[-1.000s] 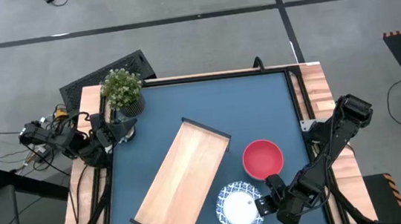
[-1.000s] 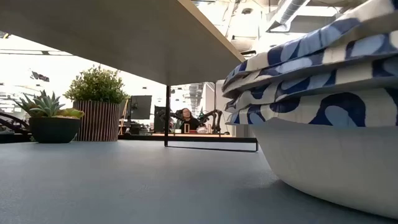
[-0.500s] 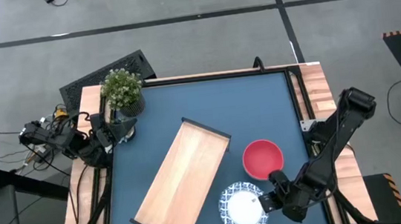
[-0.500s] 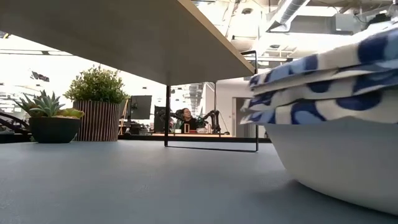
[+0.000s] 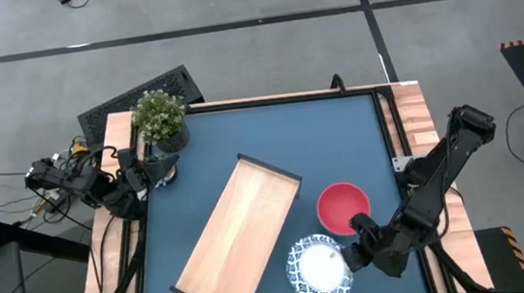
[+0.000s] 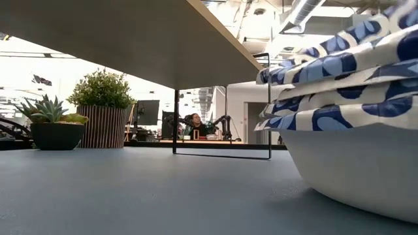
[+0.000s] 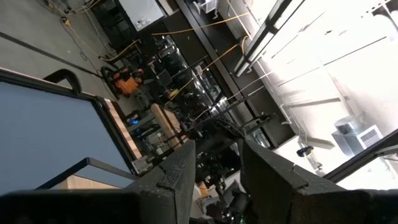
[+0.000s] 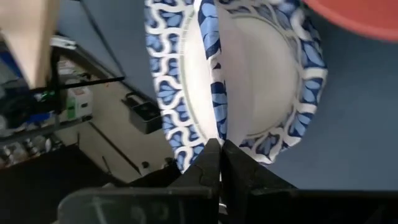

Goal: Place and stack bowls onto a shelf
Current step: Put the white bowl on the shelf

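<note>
A stack of blue-and-white bowls (image 5: 316,270) sits on the dark blue table near its near edge, and a red bowl (image 5: 343,206) stands just beyond it. To their left is the shelf (image 5: 237,237), a light wooden board raised on thin dark legs (image 6: 222,154). My right gripper (image 5: 351,257) is at the stack's right side, shut on the top bowl's rim. My left gripper (image 7: 217,180) stays off the table's far left corner, open, with nothing between its fingers. My right gripper pinches the top bowl's rim (image 8: 214,127) between its two fingers, at the bowl's right side. The fingers slant down from the table's right. That side of the bowl is tipped up off the bowl beneath (image 8: 267,74), while its left side rests on the stack.
A leafy potted plant (image 5: 159,118) and a small succulent (image 6: 49,124) stand at the table's far left corner. Wooden rails (image 5: 411,121) run along the table's sides. Bare blue table lies beyond the shelf and the red bowl.
My right gripper has risen with the top bowl's rim and drawn slightly toward the table's far edge. The bowl's right side has tipped up, and the stack has shifted a little to the right.
</note>
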